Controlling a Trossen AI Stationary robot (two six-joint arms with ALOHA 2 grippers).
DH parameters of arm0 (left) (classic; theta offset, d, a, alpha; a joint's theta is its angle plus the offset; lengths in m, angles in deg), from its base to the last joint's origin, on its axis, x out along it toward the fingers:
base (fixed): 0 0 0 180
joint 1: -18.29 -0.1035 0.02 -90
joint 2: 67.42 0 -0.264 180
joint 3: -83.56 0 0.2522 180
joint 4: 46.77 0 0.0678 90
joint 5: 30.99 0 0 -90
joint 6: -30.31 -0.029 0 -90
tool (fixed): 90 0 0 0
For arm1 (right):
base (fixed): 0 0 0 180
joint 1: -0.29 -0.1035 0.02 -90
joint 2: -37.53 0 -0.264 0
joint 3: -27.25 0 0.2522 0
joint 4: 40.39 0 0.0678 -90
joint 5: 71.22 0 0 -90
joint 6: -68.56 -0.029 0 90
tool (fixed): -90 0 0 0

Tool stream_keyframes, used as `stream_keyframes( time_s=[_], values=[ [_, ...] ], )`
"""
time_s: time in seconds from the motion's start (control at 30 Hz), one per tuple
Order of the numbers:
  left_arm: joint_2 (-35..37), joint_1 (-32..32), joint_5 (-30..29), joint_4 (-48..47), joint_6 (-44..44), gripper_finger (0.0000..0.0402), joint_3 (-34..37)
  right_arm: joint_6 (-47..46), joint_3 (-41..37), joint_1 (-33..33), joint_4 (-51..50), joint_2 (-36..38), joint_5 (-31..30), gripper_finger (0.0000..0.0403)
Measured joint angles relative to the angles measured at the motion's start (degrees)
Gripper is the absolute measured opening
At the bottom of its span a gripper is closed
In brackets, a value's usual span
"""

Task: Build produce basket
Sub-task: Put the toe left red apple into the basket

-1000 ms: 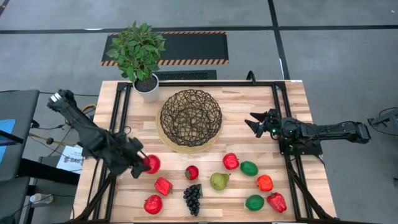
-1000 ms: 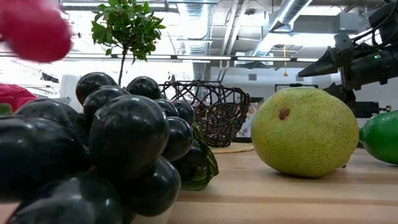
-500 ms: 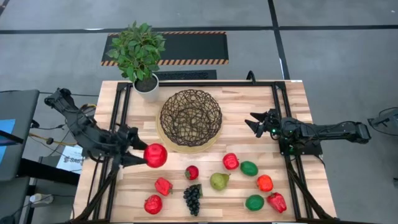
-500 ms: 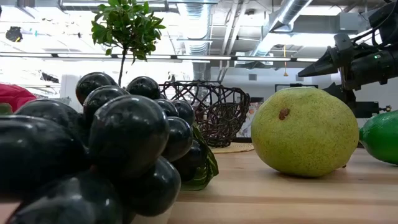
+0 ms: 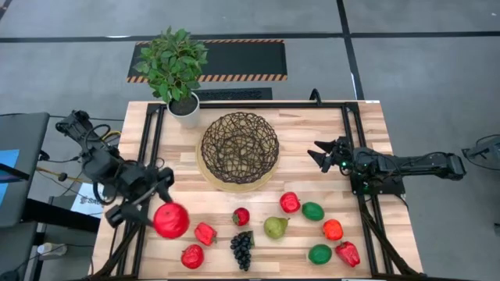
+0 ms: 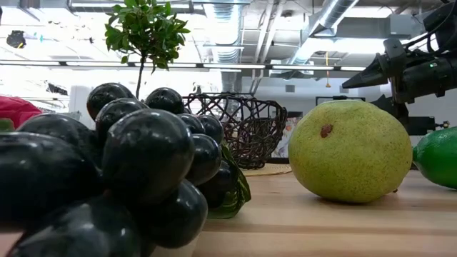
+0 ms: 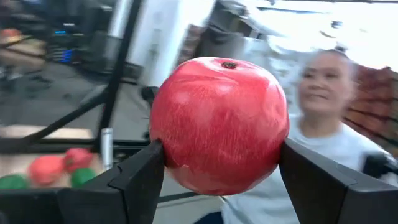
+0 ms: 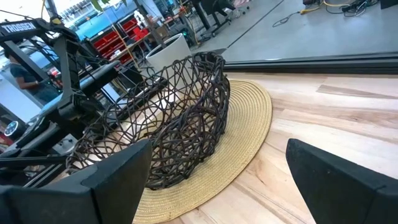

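The red apple (image 5: 170,220) is up off the table, pinched between the left gripper (image 5: 153,209) jaws, and it has just swung back toward the near left corner, away from the basket (image 5: 238,150) (odd, since a moment ago it hung closer to the weave). The basket sits empty at the table's middle, beside the potted plant (image 5: 176,70). The rest of the produce lies along the near edge: grapes (image 5: 241,250), pear (image 5: 274,227), limes, more red pieces. The right gripper (image 5: 322,154) waits just right of the basket, jaws spread wide, holding nothing. I'd say the first delivery is not yet made; the apple needs carrying back over the rim.
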Motion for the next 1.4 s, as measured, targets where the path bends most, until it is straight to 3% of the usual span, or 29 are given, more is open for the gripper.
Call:
stream_keyframes(
  time_s=[0.17, 0.27, 0.5, 0.7, 0.83, 1.0, 1.2, 1.4],
  values=[
    [0.0, 0.0, 2.4, -2.4, -1.0, 0.0264, 0.0, 0.0, 0.0, 0.0, 0.0, 0.0, 0.0, 0.0391],
    [0.0, 0.0, -0.8, -9.0, -2.1, 0.0264, 0.0, 0.0, 0.0, 0.0, 0.0, 0.0, 0.0, 0.0391],
    [-1.4, -0.1, -19.8, -23.9, -3.2, 0.0264, 0.0, -0.2, 0.0, 0.0, 0.0, 0.0, 0.0, 0.0391],
    [-5.5, -0.1, -32.0, -25.9, -11.8, 0.0264, 0.0, -0.2, 0.0, 0.0, 0.0, 0.0, 0.0, 0.0391],
    [-9.2, -0.1, -45.2, -25.8, -18.4, 0.0264, 0.0, -0.2, 0.0, 0.0, 0.0, 0.0, 0.0, 0.0391],
    [-13.9, -3.2, -56.0, -25.7, -20.9, 0.0264, 0.0, -0.2, 0.0, 0.0, 0.0, 0.0, 0.0, 0.0391],
    [-17.5, -11.0, -54.5, -25.4, -17.5, 0.0267, 0.0, -0.2, 0.0, 0.0, 0.0, 0.0, 0.0, 0.0391],
    [-17.8, -22.9, -43.8, -26.2, -11.6, 0.0278, -1.8, -0.2, 0.0, 0.0, 0.0, 0.0, 0.0, 0.0391]
  ],
)
